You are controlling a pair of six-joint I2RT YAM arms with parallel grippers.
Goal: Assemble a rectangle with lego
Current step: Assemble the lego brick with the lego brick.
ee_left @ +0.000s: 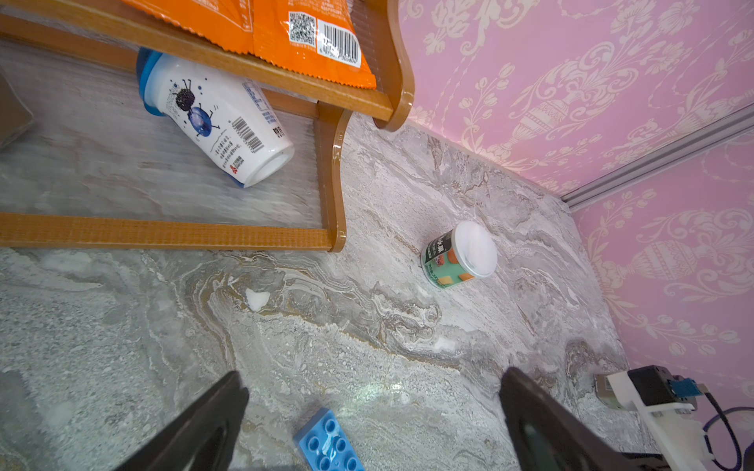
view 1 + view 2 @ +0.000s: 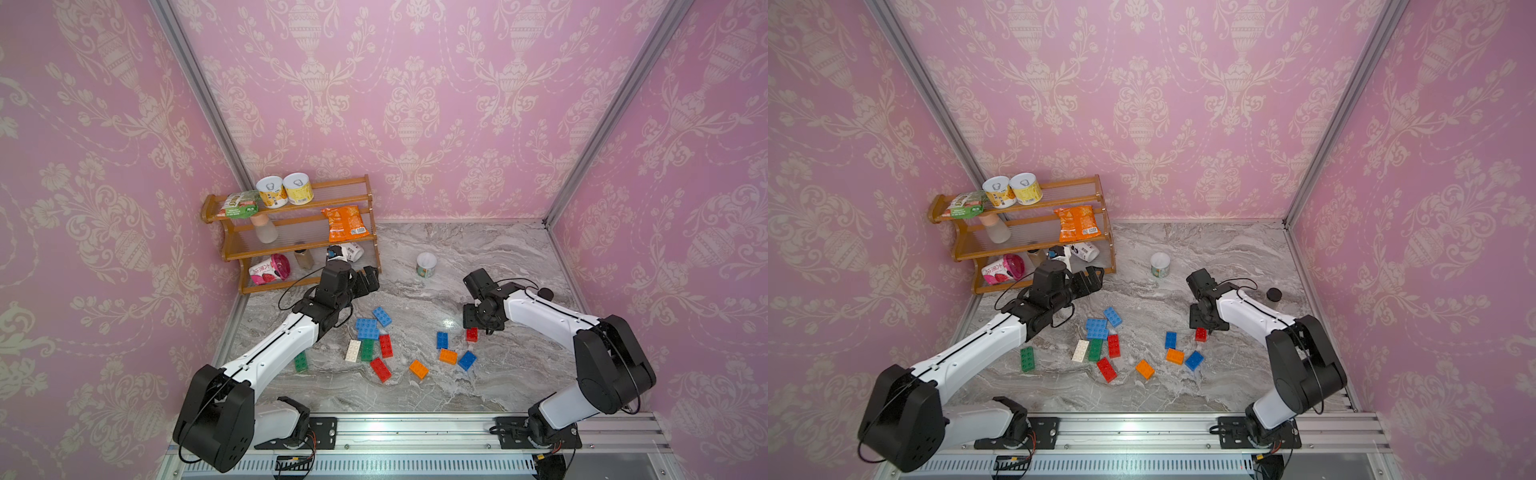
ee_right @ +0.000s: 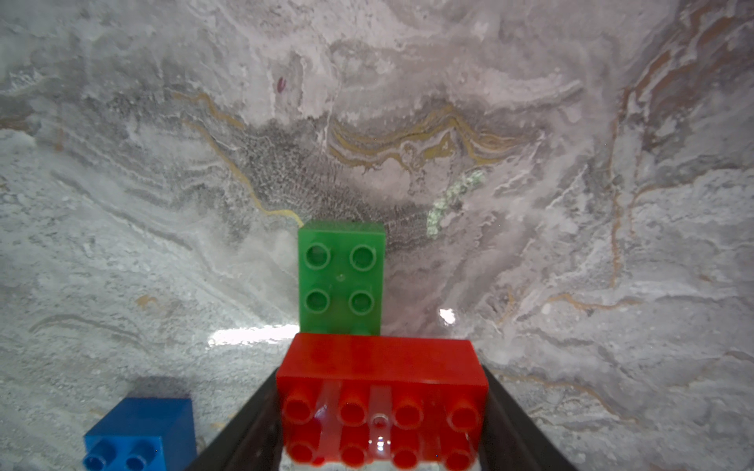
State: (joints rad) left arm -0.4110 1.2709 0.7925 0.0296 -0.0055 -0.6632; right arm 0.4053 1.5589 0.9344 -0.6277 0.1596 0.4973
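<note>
Lego bricks lie scattered on the marble table in both top views: a blue pair [image 2: 368,328], a white one [image 2: 353,350], a green one [image 2: 367,349], two red ones [image 2: 386,345] [image 2: 1106,369], two orange ones [image 2: 418,369] [image 2: 448,356] and more blue ones [image 2: 442,340]. My right gripper [image 3: 381,407] points down and is shut on a red 2x4 brick [image 3: 379,367], which shows partly under it in a top view [image 2: 471,333]. A green brick [image 3: 340,277] lies partly beneath the red brick. My left gripper [image 1: 371,379] is open and empty by the shelf, above a blue brick [image 1: 326,444].
A wooden shelf [image 2: 291,245] with tins, snack bags and bottles stands at the back left, close to the left gripper [image 2: 370,280]. A small green tin [image 2: 426,264] stands on the table behind the bricks. A dark-lidded jar [image 2: 1273,296] sits behind the right arm. A lone green brick [image 2: 1027,358] lies by the left arm.
</note>
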